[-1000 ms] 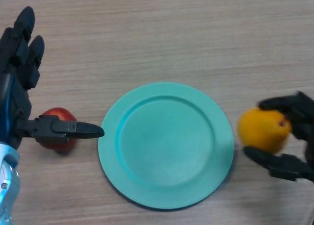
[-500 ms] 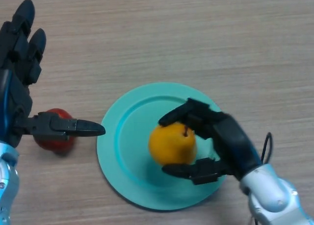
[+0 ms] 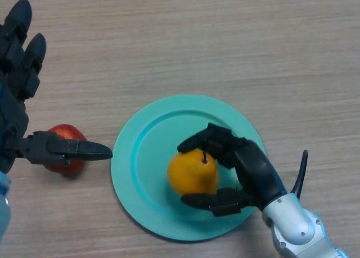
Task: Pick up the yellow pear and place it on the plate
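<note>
Head view: right hand (image 3: 250, 168) curls its fingers and thumb round the yellow pear (image 3: 193, 172), which sits on the teal plate (image 3: 147, 137), slightly toward 6 o'clock of centre. Left hand (image 3: 19, 109) spread wide at 9 o'clock, above a red fruit (image 3: 63, 133) on the table (image 3: 225, 39).

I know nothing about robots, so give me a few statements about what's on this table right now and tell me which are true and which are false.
1. The right hand has its fingers curled round the yellow pear. True.
2. The pear is over the green plate. True.
3. The plate is square. False: it is round.
4. The left hand is holding the red fruit. False: its fingers are straight, and its thumb only reaches across in front of the fruit.
5. The red fruit lies on the plate. False: it sits on the wooden table, left of the plate.
</note>
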